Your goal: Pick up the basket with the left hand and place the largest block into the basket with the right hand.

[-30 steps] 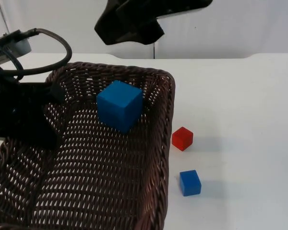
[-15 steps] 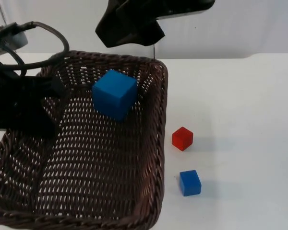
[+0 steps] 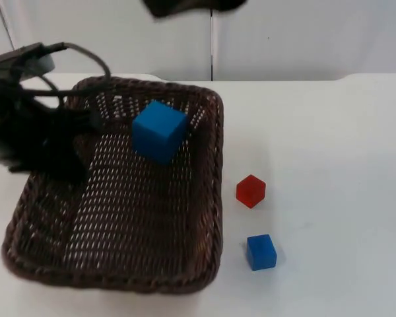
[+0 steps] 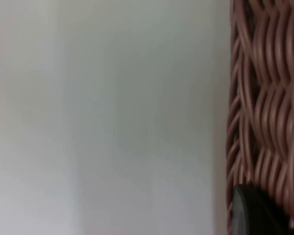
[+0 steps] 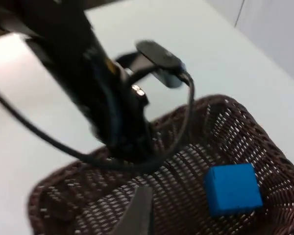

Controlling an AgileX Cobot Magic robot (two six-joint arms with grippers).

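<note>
wicker basket (image 3: 119, 218) holds the large blue block (image 3: 158, 131) near its far wall. left gripper (image 3: 86, 125) fingers clamp the basket's left rim (keep it level). right gripper above the basket: fingers' state cannot be told.

the basket (image 3: 152, 264) is dark brown wicker, an open weave with the pale surface showing through its gaps; in the left wrist view its rim (image 4: 264, 98) reads as lighter reddish-brown strands in a wavy braid. the largest block (image 3: 158, 131) is plain bright blue, unpatterned — the same blue in the right wrist view (image 5: 232, 188). the small red block (image 3: 251, 191) is solid red, the small blue block (image 3: 261, 251) a slightly deeper blue. the surface (image 3: 330, 145) is plain white, the partition wall (image 3: 303, 39) light grey. the left arm (image 3: 33, 139) is black.
</note>
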